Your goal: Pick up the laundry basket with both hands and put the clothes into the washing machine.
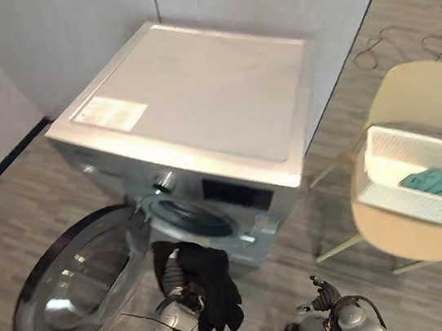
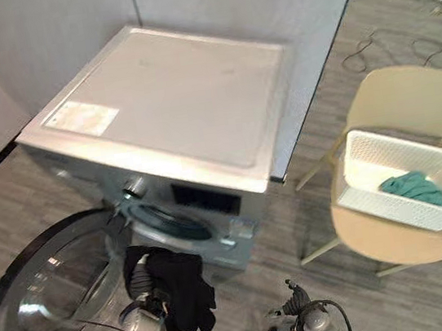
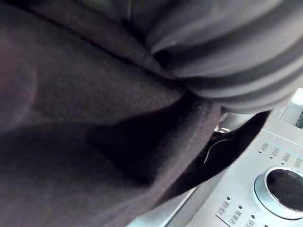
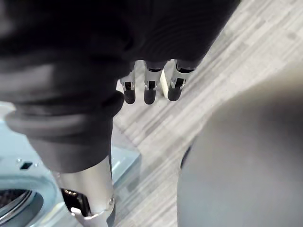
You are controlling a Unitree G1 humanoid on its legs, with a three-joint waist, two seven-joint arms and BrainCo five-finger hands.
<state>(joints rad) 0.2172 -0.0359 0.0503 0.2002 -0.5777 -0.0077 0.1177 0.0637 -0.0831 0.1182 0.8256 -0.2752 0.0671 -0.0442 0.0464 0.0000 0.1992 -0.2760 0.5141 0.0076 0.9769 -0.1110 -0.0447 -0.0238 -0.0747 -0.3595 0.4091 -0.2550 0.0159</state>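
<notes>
Black garment [image 2: 181,290] drapes the left hand [image 2: 141,280], grasp unclear, at the washing machine's [image 2: 170,98] 6 o'clock; right hand [image 4: 150,87] hangs released.

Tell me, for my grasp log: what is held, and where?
Left hand carries the black garment, bunched at its top, grip hidden; right hand holds nothing.

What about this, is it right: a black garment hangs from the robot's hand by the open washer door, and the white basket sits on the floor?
No: the white basket sits on the beige chair, as the right eye view shows. The black garment does hang from the left hand by the open washer door.
</notes>
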